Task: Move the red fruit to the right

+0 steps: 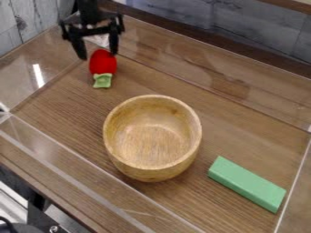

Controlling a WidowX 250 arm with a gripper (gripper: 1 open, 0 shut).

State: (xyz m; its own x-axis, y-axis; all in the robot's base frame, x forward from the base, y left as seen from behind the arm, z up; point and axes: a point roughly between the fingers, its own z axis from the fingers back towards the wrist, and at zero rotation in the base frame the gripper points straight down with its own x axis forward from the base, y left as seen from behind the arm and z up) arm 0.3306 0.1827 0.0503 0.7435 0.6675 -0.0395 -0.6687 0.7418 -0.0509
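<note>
End effector point(96, 47) open at red fruit point(104, 64); no legible writing.

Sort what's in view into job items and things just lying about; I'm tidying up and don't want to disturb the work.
For the job:
- small matt red toy fruit with a green leafy cap
- black gripper

Just lying about:
- round light wooden bowl
- flat green rectangular block

The bowl point(152, 137) looks like smooth wood with a soft sheen. Beneath it, the tabletop point(231, 91) is grained wood; the green block point(248, 184) appears smooth and matt.
</note>
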